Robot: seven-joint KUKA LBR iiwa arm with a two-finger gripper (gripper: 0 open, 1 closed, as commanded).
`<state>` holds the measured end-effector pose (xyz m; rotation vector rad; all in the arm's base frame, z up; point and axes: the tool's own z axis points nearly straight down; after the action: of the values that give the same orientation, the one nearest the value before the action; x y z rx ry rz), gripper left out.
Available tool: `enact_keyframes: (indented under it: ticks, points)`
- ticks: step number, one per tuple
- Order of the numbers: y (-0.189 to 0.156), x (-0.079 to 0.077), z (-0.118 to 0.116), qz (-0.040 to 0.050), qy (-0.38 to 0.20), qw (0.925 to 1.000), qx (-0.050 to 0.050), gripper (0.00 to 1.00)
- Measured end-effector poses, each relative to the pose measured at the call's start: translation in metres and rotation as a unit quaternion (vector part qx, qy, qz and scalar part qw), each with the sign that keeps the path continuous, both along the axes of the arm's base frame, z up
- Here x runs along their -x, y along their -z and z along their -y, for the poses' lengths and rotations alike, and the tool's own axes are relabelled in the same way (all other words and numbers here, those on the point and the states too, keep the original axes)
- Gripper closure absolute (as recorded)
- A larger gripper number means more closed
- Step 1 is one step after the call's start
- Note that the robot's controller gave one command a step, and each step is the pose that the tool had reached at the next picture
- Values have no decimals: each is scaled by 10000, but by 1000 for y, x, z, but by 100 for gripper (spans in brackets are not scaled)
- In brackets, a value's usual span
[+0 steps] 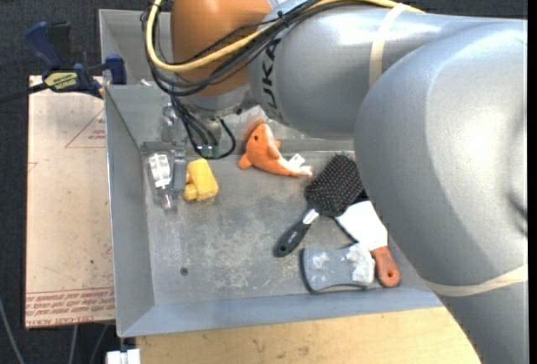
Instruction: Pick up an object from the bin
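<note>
Fingers (159, 170) of the gripper (168, 184), as I saw them from above: two metal prongs that stood a little apart and pointed down at the floor of the bin (218, 270), with nothing between them. They hung close to the bin's wall on the view's left, below the arm's orange cover (214, 27).

Yellow block (201, 181): a stubby, chunky piece that lay flat on the floor just beside the prong nearer the bin's middle, touching it or nearly so; I could not tell which. Its long axis ran roughly from the far wall toward the near wall. The two ends looked too alike for me to say which way it pointed.

Orange toy fish (267, 151): lay past the block toward the bin's middle, its white end turned toward the hairbrush (327, 195).

Hairbrush: black, with the bristled head toward the arm and the handle slanting down toward the near wall.

Grey flat tool (331, 270): lay by the near wall, well apart from the gripper.
</note>
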<state>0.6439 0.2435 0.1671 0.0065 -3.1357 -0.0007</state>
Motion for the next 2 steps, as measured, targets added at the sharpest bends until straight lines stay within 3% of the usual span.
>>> enact_keyframes:
  ticks: [1,2]
  points:
    - [-6,-2,1,37,16,10000,-7,0]
    - [43,-6,19,58,-121,9999,-19,0]
